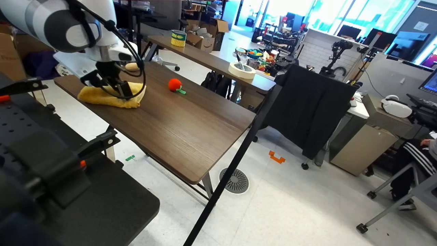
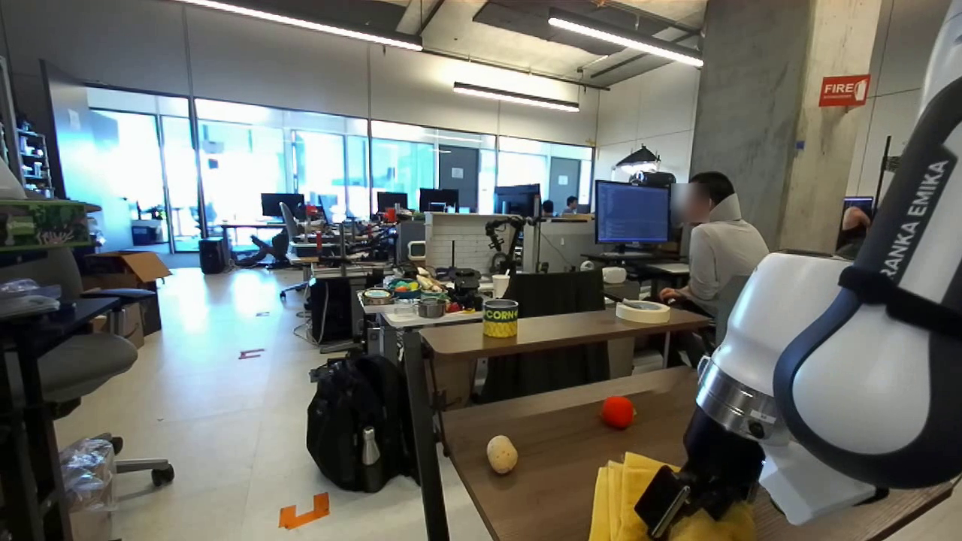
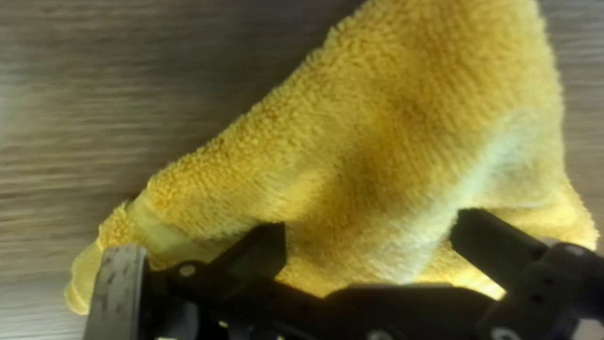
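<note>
Wrist view has the towel (image 3: 354, 141) across much of the frame, a ridged heap lying on the table (image 3: 118, 94). Around it the gripper (image 3: 372, 226) stands wide, its dark fingers (image 3: 257, 250) well apart with yellow pile showing in the gap. Nothing looks pinched; whether the tips touch the pile, I cannot tell.

I expect the towel to handle as light, limp and soft, with a plush nap that should cling rather than slip, and nothing to break. Caught by one thin layer, it would probably sag and unfold. The raised fold between the fingers looks the best place to take hold, several layers at once, with the tips low but not scraping the wood.

Only the wrist view gives that gap and the weave's texture up close. In an exterior view the towel's stacked edges (image 2: 612, 492) show, though its near part runs out of frame. In an exterior view its place is plain, close to a long edge of the table, with the ball (image 1: 174, 84) well apart and a green strip (image 1: 181, 91) beside it. Both exterior views add a pale lump (image 2: 502, 454), plus the can (image 2: 500, 318) and tape (image 2: 643, 312) on the bench (image 2: 564, 327); the wrist view shows none of these.
</note>
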`<action>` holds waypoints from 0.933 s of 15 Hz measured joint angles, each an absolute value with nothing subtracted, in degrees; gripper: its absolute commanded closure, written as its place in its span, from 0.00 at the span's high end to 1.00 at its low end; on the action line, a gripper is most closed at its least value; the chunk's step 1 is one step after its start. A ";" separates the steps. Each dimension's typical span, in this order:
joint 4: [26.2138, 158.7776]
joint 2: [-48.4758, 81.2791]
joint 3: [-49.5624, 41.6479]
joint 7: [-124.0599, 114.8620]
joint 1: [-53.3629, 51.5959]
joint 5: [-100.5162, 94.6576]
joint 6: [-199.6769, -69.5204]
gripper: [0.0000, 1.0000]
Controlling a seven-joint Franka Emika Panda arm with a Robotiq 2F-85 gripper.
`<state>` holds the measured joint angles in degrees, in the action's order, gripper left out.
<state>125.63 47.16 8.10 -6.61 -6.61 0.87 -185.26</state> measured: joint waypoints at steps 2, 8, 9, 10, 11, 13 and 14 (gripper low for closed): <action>126.96 46.35 14.97 -4.27 0.02 0.75 -184.44 1.00; 125.53 48.23 20.12 -2.74 20.29 2.52 -181.08 1.00; 124.76 48.80 19.26 -2.76 22.29 3.28 -180.38 1.00; 123.84 49.27 18.52 -2.76 23.63 4.04 -179.49 1.00; 122.87 49.44 18.03 -2.83 24.46 4.72 -178.50 1.00; 121.40 49.43 17.17 -2.85 24.28 6.13 -176.57 1.00; 121.07 49.43 16.68 -2.89 23.43 6.50 -176.36 1.00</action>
<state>121.07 49.43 16.68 -2.89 23.43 6.50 -176.36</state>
